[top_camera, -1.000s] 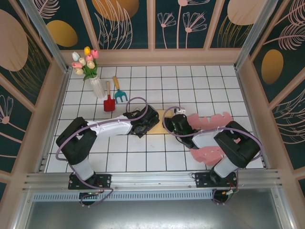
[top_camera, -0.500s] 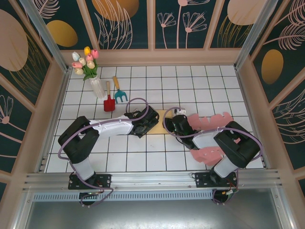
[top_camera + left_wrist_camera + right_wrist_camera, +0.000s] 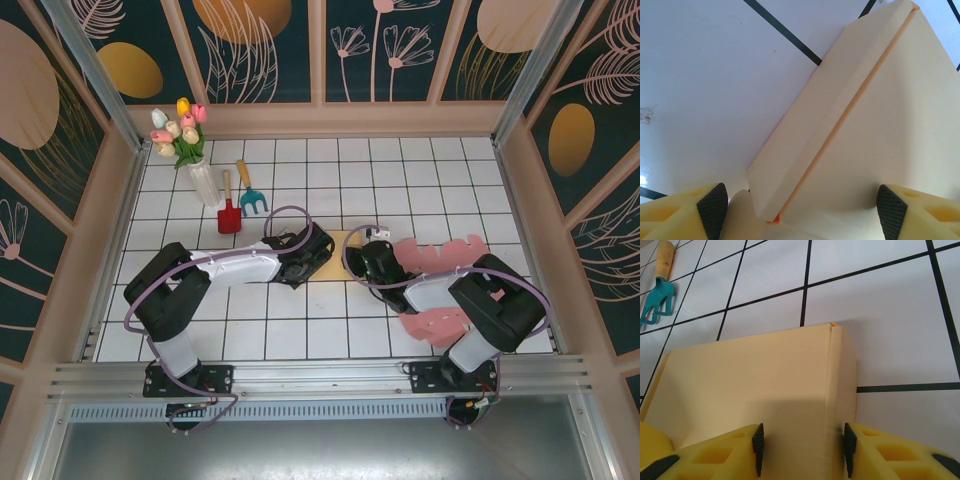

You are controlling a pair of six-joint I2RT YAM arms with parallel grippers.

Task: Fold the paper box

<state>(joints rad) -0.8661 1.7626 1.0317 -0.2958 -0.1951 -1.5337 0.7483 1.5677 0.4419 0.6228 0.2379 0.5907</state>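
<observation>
**A:** Where is the box (image 3: 333,243)?

**B:** Flat on the white tiled tabletop (image 3: 400,170), between the two sets of fingers, which come at it from opposite sides. From above, only a cream patch shows in the gap between the left fingers (image 3: 305,255) and the right fingers (image 3: 368,258).

**A:** How do the left fingers (image 3: 712,212) stand?

**B:** Spread wide. In the left wrist view the box (image 3: 880,125) starts between them and runs out ahead. A narrow flap is folded along a crease on its left side. The right pad sits at the main panel, and the left pad stands just clear of the flap's near corner.

**A:** And the right fingers (image 3: 720,460)?

**B:** About half spread. A box (image 3: 750,375) panel with a creased side wall fills the gap between the pads and runs on ahead of them. I cannot tell whether the pads pinch it or only straddle it.

**A:** Anything else nearby?

**B:** A teal rake (image 3: 655,302) lies well ahead of the right fingers, off to their left. Pink sheets (image 3: 445,250) lie behind those fingers, beside and under that arm.
</observation>
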